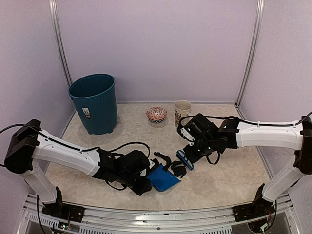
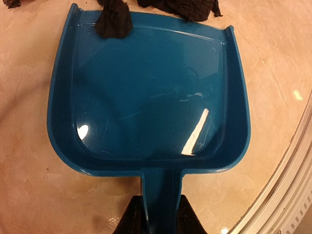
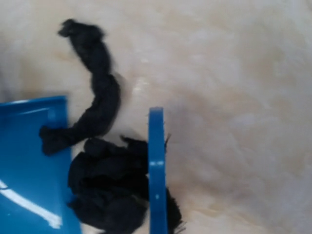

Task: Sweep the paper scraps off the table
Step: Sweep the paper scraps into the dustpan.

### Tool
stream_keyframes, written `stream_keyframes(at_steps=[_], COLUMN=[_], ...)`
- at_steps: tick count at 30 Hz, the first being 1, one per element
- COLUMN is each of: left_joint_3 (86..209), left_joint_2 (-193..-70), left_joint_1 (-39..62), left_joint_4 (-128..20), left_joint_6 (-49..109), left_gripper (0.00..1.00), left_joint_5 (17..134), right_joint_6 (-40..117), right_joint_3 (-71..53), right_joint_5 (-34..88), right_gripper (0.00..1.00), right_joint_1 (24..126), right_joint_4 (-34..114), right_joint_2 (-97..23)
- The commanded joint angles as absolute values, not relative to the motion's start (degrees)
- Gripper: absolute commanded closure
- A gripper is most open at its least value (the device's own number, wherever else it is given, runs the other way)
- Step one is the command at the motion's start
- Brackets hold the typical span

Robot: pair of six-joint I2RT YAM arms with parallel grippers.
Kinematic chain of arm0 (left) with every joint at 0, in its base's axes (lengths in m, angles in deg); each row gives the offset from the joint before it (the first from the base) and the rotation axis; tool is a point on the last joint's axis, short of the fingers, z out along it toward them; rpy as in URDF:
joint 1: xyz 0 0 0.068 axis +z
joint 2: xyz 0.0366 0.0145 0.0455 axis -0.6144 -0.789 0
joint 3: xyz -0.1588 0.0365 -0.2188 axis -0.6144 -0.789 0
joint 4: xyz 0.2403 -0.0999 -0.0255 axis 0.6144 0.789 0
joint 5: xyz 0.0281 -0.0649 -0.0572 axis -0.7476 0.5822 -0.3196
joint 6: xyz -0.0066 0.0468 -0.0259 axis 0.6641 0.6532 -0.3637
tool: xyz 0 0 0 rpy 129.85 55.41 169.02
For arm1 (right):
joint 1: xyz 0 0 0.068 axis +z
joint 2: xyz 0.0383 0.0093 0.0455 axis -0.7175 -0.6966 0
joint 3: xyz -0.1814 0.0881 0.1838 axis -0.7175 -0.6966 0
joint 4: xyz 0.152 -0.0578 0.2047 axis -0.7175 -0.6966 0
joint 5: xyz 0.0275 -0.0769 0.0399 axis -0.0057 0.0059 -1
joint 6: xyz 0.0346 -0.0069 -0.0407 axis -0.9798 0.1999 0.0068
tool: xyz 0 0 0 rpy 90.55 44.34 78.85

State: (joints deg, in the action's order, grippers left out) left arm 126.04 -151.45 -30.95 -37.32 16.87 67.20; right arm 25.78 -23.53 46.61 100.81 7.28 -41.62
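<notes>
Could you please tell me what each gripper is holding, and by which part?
The left gripper holds the dustpan by its handle. The right gripper holds the brush; where it grips cannot be seen.

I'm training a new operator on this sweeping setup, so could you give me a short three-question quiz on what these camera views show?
1. True or false: the dustpan is piled full of paper scraps.
2. What does the right gripper hold? A) a sponge B) the brush C) a spoon
3. What colour are the paper scraps lying at the dustpan's open edge?

Key:
1. False. The dustpan is nearly bare, with scraps only at its open edge.
2. B
3. Black
</notes>
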Motion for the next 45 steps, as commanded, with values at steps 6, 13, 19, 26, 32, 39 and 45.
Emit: stream_keyframes(at_steps=[6,13,19,26,32,39,45], left_joint_3=[127.4,125.1,121.7,118.2,116.9,116.1,116.1], left_joint_2=[-154.2,-153.2,-150.0,-146.3,-144.4,-144.8,-145.1], left_joint_1=[-31.2,-30.8,-30.8,-30.7,-30.6,-30.6,-30.5], left_joint_4=[-39.1,-40.0,-40.5,-40.1,-39.8,-39.8,-42.0], left_joint_6=[17.5,16.3,13.8,10.0,7.8,4.8,3.7], left_gripper=[1.0,1.0,1.0,1.0,1.0,1.0,1.0], left_joint_5=[68.0,67.4,66.7,65.0,64.5,64.1,63.1], right_joint_6=[23.4,22.8,25.8,34.8,42.6,50.3,52.6], right_joint_3=[-17.3,-13.7,-9.4,-8.5,-8.0,-6.2,-5.3], right_joint_5=[44.4,49.7,61.0,62.0,57.5,56.1,50.9], right_gripper=[1.0,1.0,1.0,1.0,1.0,1.0,1.0], right_joint_1=[107.4,108.5,108.1,104.4,102.9,102.9,102.9], right_joint_4=[2.8,-1.0,-4.3,3.6,11.8,14.3,12.4], right_joint_2=[-43.9,-42.3,-44.4,-48.8,-53.5,-58.8,-61.2])
